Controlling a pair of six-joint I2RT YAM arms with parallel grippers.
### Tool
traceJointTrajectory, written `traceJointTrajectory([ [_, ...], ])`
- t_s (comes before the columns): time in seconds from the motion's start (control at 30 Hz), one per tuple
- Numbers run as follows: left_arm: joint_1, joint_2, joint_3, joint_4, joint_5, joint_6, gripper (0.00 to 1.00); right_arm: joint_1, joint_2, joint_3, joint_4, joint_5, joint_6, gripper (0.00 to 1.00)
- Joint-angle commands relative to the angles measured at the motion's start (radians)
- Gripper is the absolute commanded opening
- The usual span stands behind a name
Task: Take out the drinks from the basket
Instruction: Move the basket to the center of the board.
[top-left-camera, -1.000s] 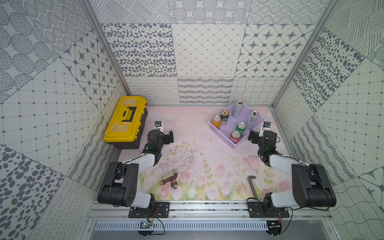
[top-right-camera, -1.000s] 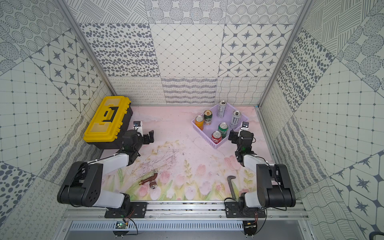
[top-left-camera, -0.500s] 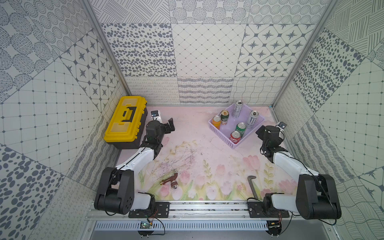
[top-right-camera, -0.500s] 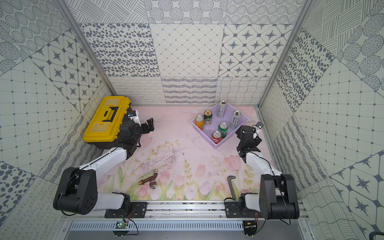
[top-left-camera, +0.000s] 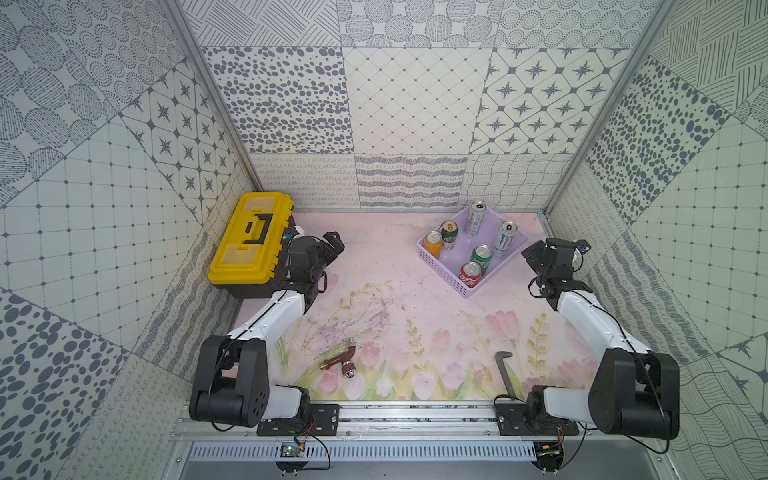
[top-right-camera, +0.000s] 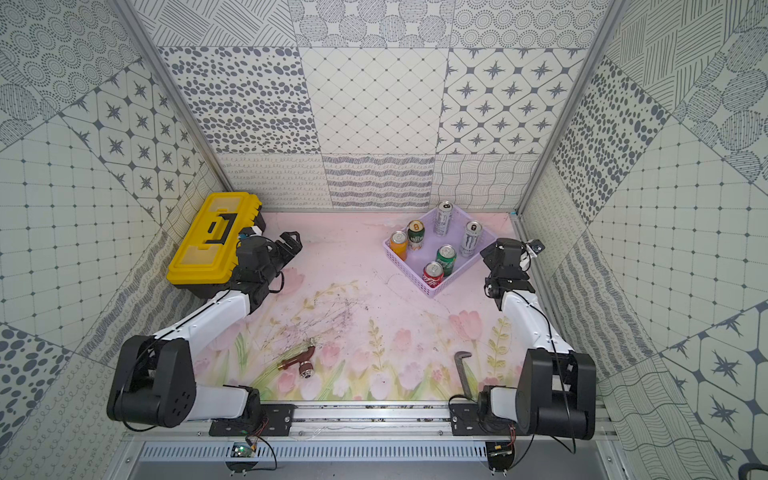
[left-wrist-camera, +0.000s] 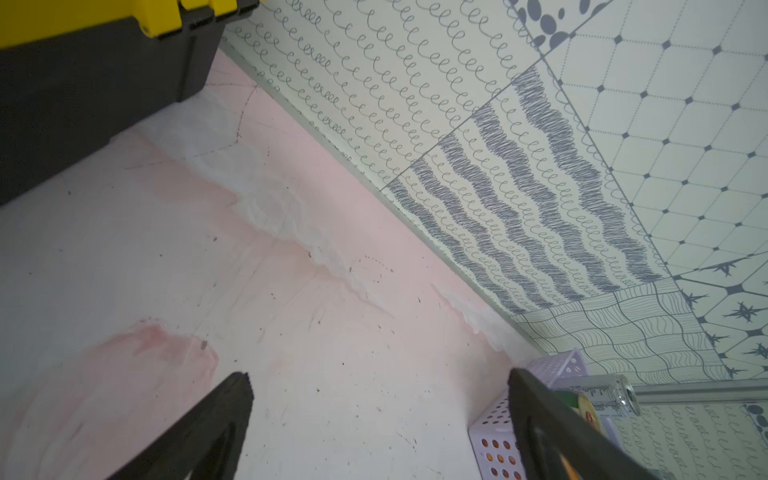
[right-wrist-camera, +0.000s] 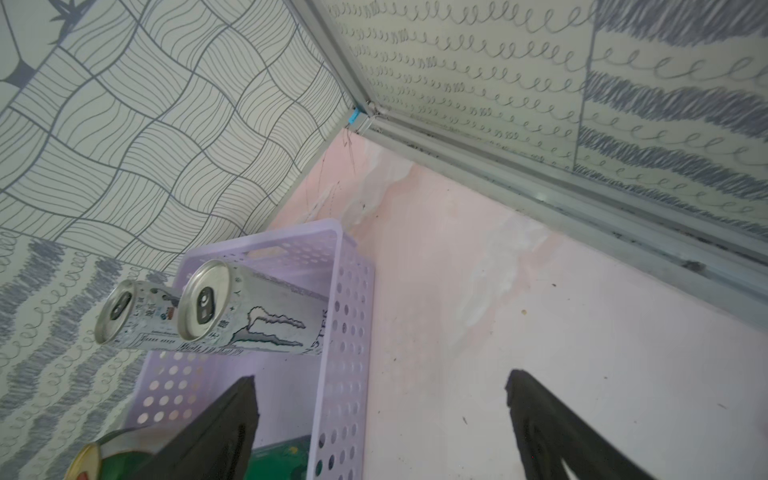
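Note:
The lavender basket (top-left-camera: 441, 270) (top-right-camera: 409, 271) stands at the back right and holds six upright drinks: an orange can (top-left-camera: 433, 244), a dark green-and-white can (top-left-camera: 449, 235), two tall white-silver cans (top-left-camera: 475, 218) (top-left-camera: 504, 239), a green can (top-left-camera: 481, 258) and a red can (top-left-camera: 470, 274). My right gripper (top-left-camera: 540, 248) (right-wrist-camera: 380, 380) is open just right of the basket. In the right wrist view its jaws are in the air beside the basket, and the tall cans (right-wrist-camera: 257, 320) stand beyond. My left gripper (top-left-camera: 322, 245) (left-wrist-camera: 376, 380) is open over bare mat, far left of the basket (left-wrist-camera: 494, 440).
A yellow and black toolbox (top-left-camera: 249, 241) (left-wrist-camera: 83, 83) sits close beside my left gripper. A brown nozzle-like tool (top-left-camera: 340, 359) and a metal wrench (top-left-camera: 505, 370) lie near the front. The side wall is close behind my right gripper.
Both arms have raised their grippers and tilted them up, the right one also moving away from the basket. The right one now sits at the basket's right side. The cans have not moved.

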Motion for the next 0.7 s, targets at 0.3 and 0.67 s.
traceJointTrajectory([
  [0.3, -0.103, 0.048, 0.175, -0.283, 0.17, -0.007, 1.0, 0.001, 0.235, 0.167, -0.161, -0.364, -0.084, 0.9],
  [0.67, -0.16, 0.036, 0.201, -0.363, 0.165, 0.077, 1.0, 0.068, 0.351, 0.26, -0.165, -0.256, -0.051, 0.74],
])
